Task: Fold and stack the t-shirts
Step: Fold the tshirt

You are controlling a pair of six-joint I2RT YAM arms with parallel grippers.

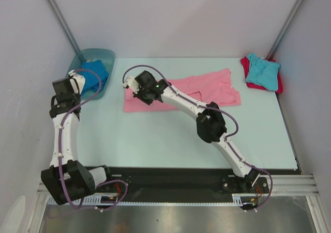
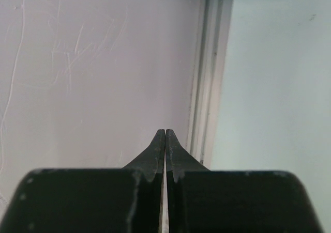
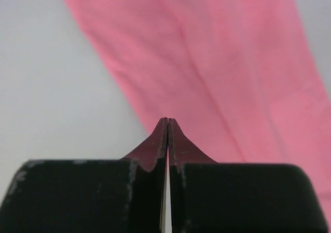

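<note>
right gripper (image 3: 167, 122) fingers pressed together, holding nothing, over edge of flat pink cloth t-shirt (image 3: 222, 62). left gripper (image 2: 165, 133) likewise closed, empty, near translucent blue-green plastic tub (image 1: 107, 54).

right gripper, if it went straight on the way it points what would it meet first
Most likely the pink shirt: the shut right gripper points at its cloth near the edge, though how far off is unclear.

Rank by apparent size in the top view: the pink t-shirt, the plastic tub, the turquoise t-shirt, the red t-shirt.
1. pink t-shirt
2. plastic tub, partly hidden
3. turquoise t-shirt
4. red t-shirt, mostly covered, so only its visible edges count
</note>
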